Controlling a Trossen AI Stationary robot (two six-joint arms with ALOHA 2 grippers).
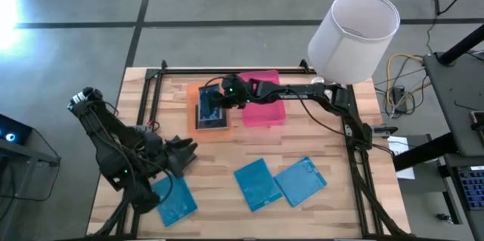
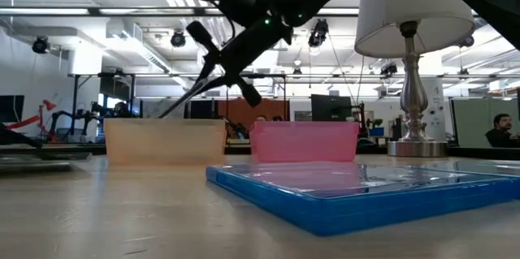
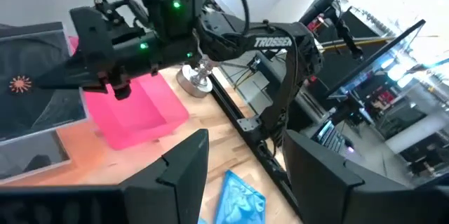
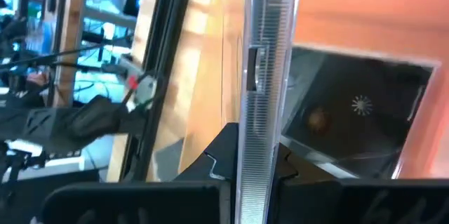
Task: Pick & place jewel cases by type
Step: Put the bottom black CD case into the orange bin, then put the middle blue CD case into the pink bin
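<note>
My right gripper [image 1: 212, 100] reaches over the orange tray [image 1: 190, 116] and is shut on a clear, grey-ribbed jewel case [image 4: 266, 76]. In the low view this case [image 2: 185, 98] slants down from the gripper [image 2: 221, 66] toward the orange tray [image 2: 162, 141]. A dark case with a small sun mark [image 4: 354, 115] lies flat in that tray. Three translucent blue cases lie flat on the table [image 1: 175, 199] [image 1: 255, 183] [image 1: 301, 180]. My left gripper [image 1: 181, 154] waits open near the left blue case, touching nothing. My right gripper pinches the clear jewel case between its two fingers [image 4: 219, 155], one on each flat face, with the thin ribbed edge [image 4: 265, 136] showing between them. The case is tilted on edge, its free end pointing down into the orange tray. Whether that end touches anything is hidden.
The pink tray [image 1: 265, 100] stands right of the orange one. A white-shaded lamp [image 1: 354, 35] stands at the far right corner. Black frame rails [image 1: 151, 97] run along the table's edges. Bare wood [image 1: 227, 150] lies between the trays and the blue cases.
</note>
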